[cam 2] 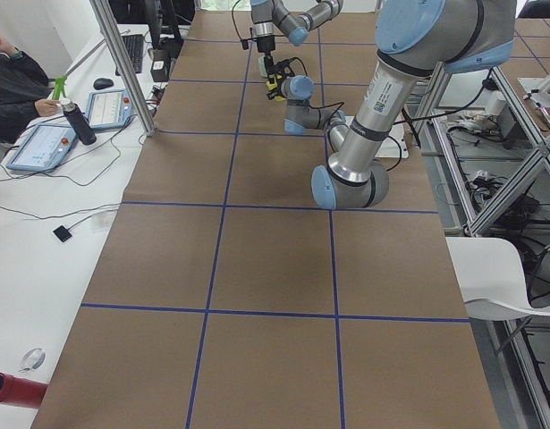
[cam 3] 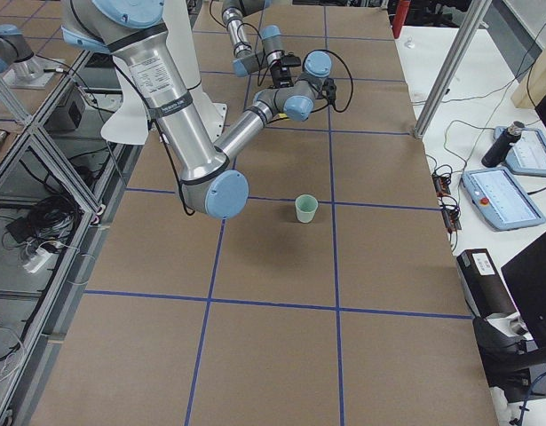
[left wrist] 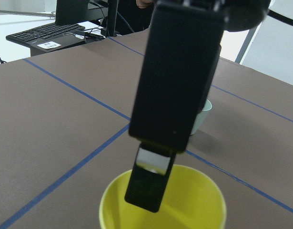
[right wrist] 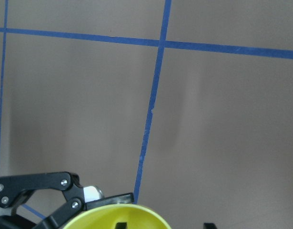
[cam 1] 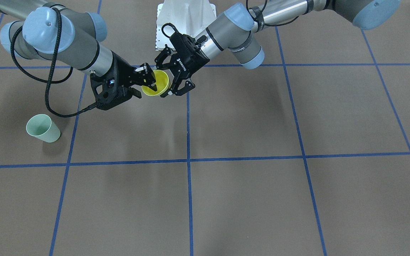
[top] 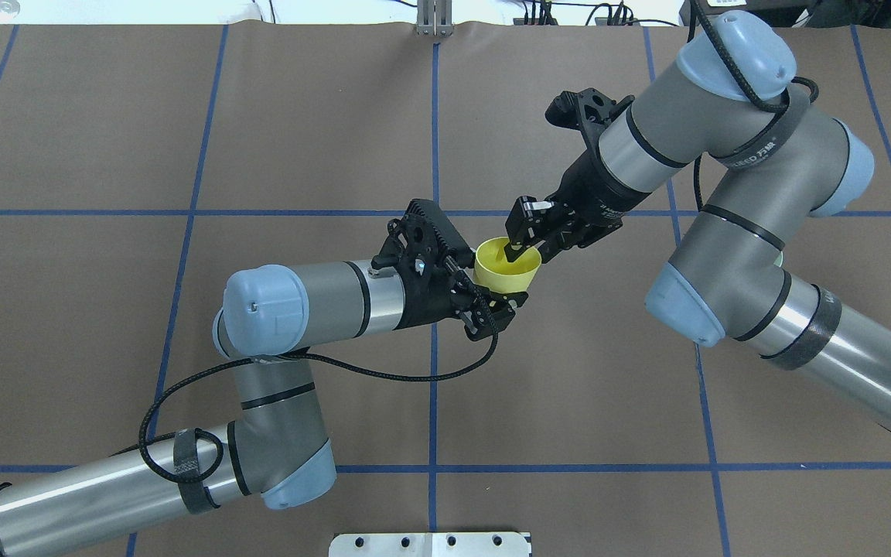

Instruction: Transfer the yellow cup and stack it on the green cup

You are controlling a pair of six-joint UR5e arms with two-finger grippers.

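The yellow cup (cam 1: 160, 80) (top: 503, 271) hangs upright in mid-air over the table's middle, between both grippers. My left gripper (cam 1: 164, 80) (top: 488, 280) is shut on its body from the side. My right gripper (cam 1: 144, 89) (top: 527, 247) straddles the cup's rim, one finger inside the cup and one outside, with a gap still showing on either side of the wall. The cup's rim shows at the bottom of the left wrist view (left wrist: 194, 202) and of the right wrist view (right wrist: 113, 217). The green cup (cam 1: 43, 128) (cam 3: 306, 209) (left wrist: 202, 119) stands upright on the table on my right side, well apart.
Brown table cover with blue tape grid lines (cam 1: 188, 160). The white robot base plate (cam 1: 185, 21) (top: 430, 544) lies at the robot's edge. Desks with tablets, a bottle and a seated operator (cam 2: 15, 80) line the far side.
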